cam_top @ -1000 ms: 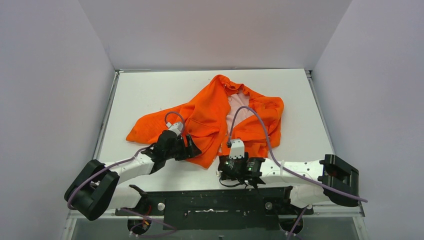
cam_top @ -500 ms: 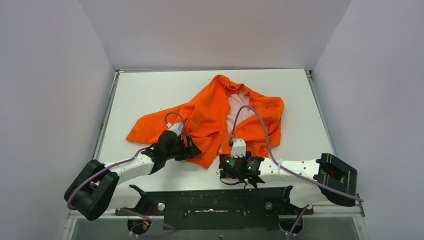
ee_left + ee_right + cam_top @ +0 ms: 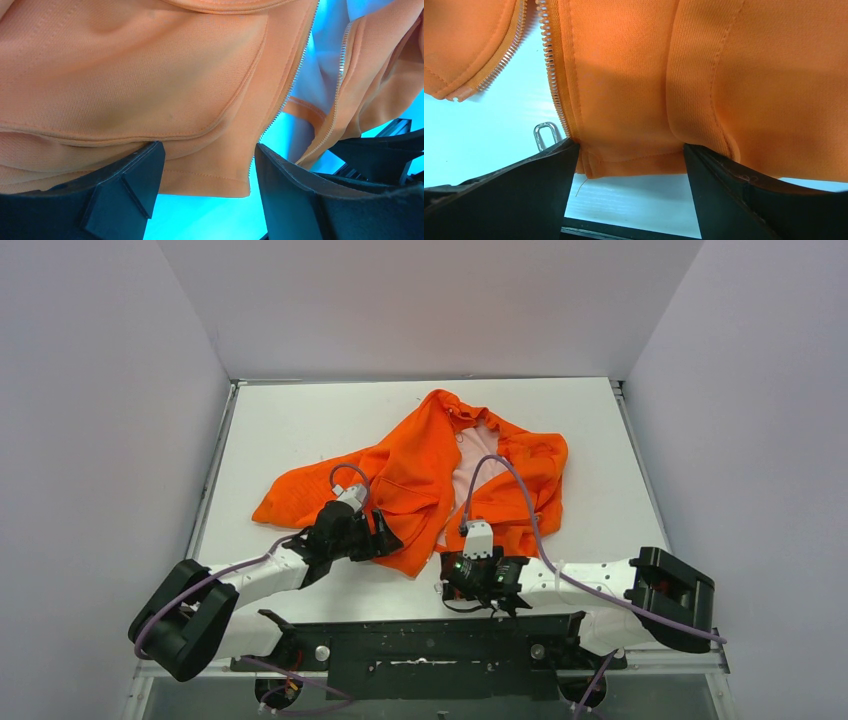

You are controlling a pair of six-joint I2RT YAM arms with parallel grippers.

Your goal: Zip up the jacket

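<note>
Jacket: the orange jacket lies rumpled on the middle of the white surface, with its collar at the far side and its hem toward the arms.
Front: unzipped. The two panels lie apart and the pale pink lining shows in the gap between them.
Zipper: light teeth run down both inner edges. In the right wrist view the two rows stand separate, with bare surface between them near the hem.
Metal ring: a small silver ring lies on the surface at the foot of one row of teeth, just beside the finger on the left of that view.
Left arm: the left arm reaches from the near left corner to the hem of the panel on the left of the top view.
Left jaws: wide. The two black fingers stand to either side of that panel's bottom corner, with the hem between them and not pinched.
Right arm: the right arm reaches in from the near right to the hem of the other panel.
Right jaws: wide. Its fingers straddle the stitched hem beside the teeth, and the cloth lies loose between them.
Contact: the fingertips meet the hem's edge in both wrist views, but whether they press on it cannot be told.
</note>
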